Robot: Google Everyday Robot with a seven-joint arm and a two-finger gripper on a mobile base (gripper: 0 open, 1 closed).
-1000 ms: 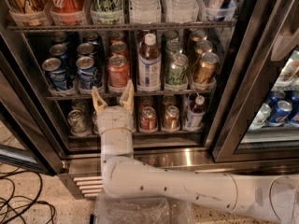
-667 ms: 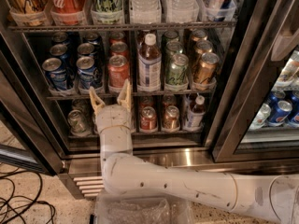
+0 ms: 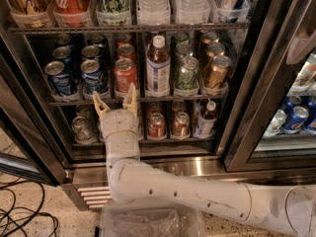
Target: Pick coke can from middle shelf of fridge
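Note:
The fridge [image 3: 197, 164] stands open with a steel frame and dark inside. Its middle shelf [image 3: 148, 98] carries rows of blue cans [image 3: 60, 78], a red coke can [image 3: 125, 75] at the front of its row, a clear bottle [image 3: 158, 68], green cans [image 3: 186, 73] and gold cans [image 3: 216, 73]. My gripper [image 3: 116, 100] is open and empty, its two tan fingers pointing up at the shelf's front edge. It is just below and slightly left of the coke can, between that can and the nearest blue can [image 3: 93, 76].
The upper shelf [image 3: 123, 28] holds large cans and water bottles. The lower shelf holds silver and red cans [image 3: 157, 125] and a small bottle [image 3: 206, 117]. A glass door [image 3: 276, 83] stands at the right. Black cables [image 3: 19, 211] lie on the floor at left.
My gripper has shifted slightly left toward the shelf edge. The cans have not moved.

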